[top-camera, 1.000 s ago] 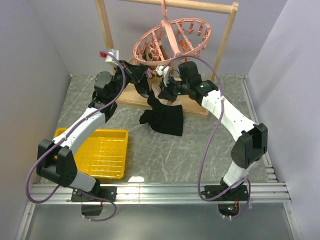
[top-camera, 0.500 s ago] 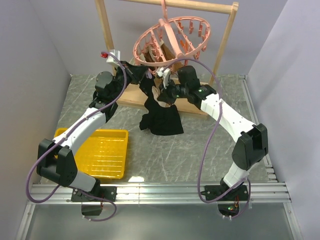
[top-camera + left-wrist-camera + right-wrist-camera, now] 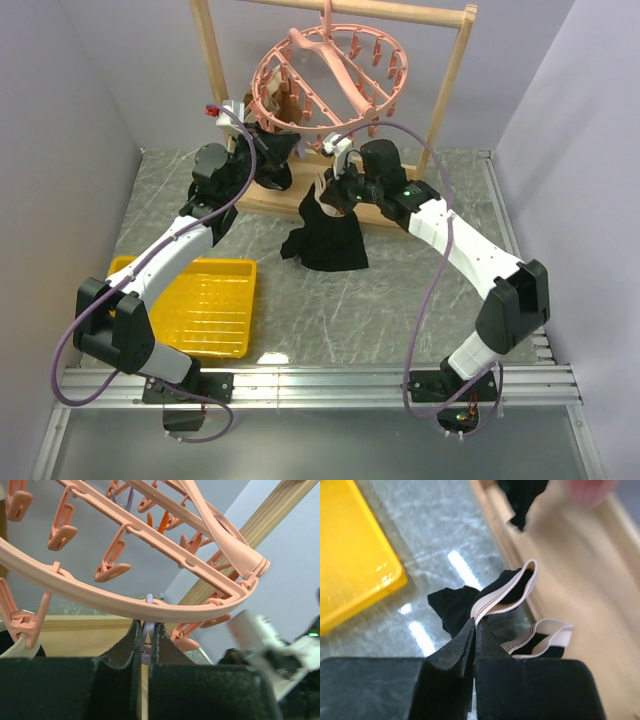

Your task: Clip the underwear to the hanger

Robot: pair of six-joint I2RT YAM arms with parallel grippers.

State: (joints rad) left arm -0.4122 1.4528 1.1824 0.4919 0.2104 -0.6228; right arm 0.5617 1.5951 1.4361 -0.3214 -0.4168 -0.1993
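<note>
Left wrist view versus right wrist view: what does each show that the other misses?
Left wrist only: salmon-pink plastic ring hanger, left gripper shut on a lilac peg beneath its ring. Right wrist only: black underwear with tan-pink waistband pinched in the right gripper, yellow plastic tray. Both: the light wooden rack frame.

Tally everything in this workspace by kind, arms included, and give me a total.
Garments: 3, the underwear, a dark garment with a cream band and a brown one on the hanger
Hangers: 1, the pink hanger
Racks: 1, the wooden rack
Trays: 1, the yellow tray
Robot arms: 2, the left arm and the right arm
Total: 8
</note>
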